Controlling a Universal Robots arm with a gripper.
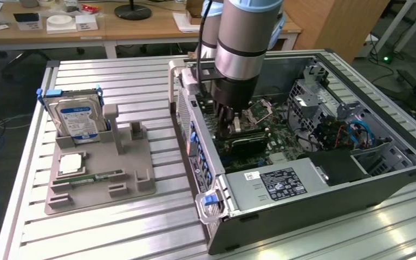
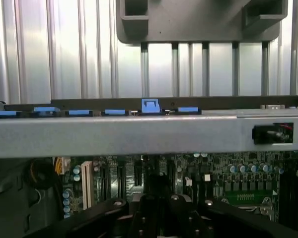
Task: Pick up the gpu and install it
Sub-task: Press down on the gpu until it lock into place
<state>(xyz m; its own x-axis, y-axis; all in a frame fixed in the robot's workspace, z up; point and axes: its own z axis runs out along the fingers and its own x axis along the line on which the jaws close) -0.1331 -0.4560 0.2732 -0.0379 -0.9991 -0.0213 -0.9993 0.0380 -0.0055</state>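
Wooden desks (image 1: 85, 33) stand behind the slatted metal table (image 1: 121, 76); grey floor (image 1: 6, 135).

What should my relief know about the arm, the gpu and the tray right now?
Gripper: shut, down inside the open computer case, just above the motherboard.
Gpu: dark card lying over the motherboard directly below the gripper; it is not held; whether it is fully seated cannot be told.
Parts tray: the hard drive stands upright in its holder, the memory stick lies in front; both untouched.
Done: gpu brought from the tray into the case.
Left: confirm seating.
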